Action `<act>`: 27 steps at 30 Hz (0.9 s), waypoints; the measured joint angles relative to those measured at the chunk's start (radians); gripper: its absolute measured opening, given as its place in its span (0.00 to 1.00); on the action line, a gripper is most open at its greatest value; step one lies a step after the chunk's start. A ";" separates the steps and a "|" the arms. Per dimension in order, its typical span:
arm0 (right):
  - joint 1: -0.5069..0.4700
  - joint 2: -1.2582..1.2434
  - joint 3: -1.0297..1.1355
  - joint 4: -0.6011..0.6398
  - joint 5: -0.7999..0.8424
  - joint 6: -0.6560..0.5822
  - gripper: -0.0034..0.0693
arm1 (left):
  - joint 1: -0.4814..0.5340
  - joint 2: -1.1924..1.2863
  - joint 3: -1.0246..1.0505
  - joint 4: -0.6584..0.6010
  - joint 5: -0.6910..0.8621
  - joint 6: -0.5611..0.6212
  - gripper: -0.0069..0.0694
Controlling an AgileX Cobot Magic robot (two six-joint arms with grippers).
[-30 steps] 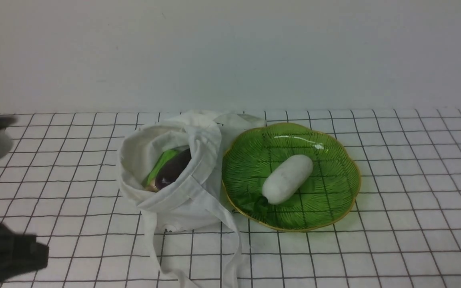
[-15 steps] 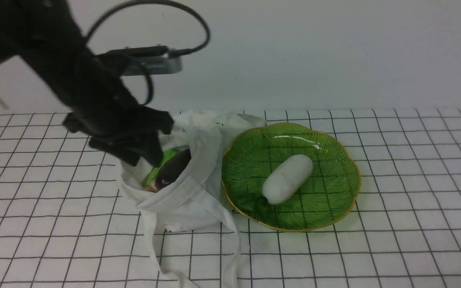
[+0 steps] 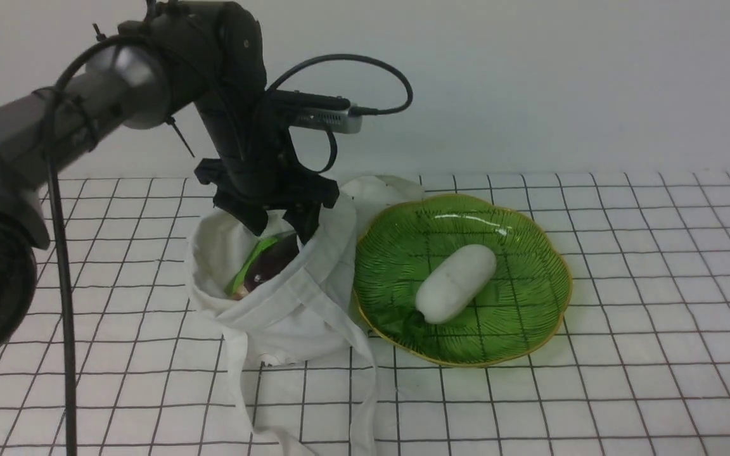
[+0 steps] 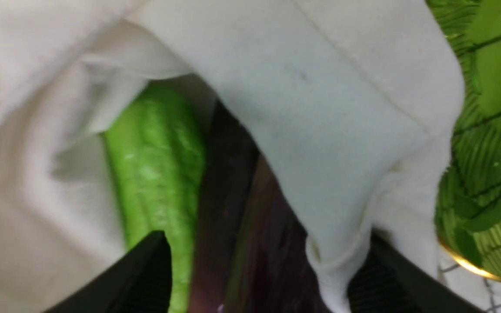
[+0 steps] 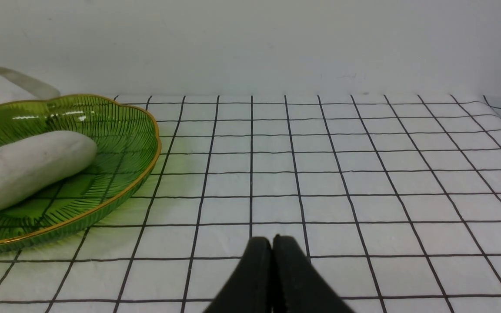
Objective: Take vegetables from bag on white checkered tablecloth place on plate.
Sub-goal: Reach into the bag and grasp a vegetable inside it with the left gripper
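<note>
Left gripper [image 4: 259, 271]: one, jaws apart, at the mouth of the bag [image 3: 333, 316], nothing gripped; one finger on the far side of a fold of the bag's cloth. Nearer of the two arms to the vegetables.

Eggplant [image 3: 270, 261]: one, dark purple, inside the bag, partly under the cloth. Lies below the left gripper and, in the front view, slightly toward the robot from it. Long axis slanting, far end to the right, near end to the left. In the left wrist view it runs between the fingers, which stand to either side of its line; lowering, then closing across its width, looks the fitting move. The caught fold may be pinched along with it.

Green piece [image 4: 159, 182]: one, beside the eggplant, roughly parallel, on its left in the front view.

Plate [image 3: 530, 304]: one, green, right of the bag, bearing the white vegetable [image 3: 455, 284].

Right gripper [image 5: 274, 278]: one, fingers together, empty, well apart from the bag.
</note>
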 joint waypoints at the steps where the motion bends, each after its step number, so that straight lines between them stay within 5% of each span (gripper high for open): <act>1: 0.000 0.000 0.000 0.000 0.000 0.000 0.02 | 0.000 -0.011 0.000 0.011 0.001 -0.019 0.72; 18: 0.000 0.000 0.000 0.000 0.000 0.000 0.02 | -0.001 -0.201 0.225 0.044 0.001 -0.133 0.72; 27: 0.000 0.000 0.000 0.000 0.000 0.000 0.02 | -0.001 -0.078 0.226 -0.112 -0.003 -0.130 0.72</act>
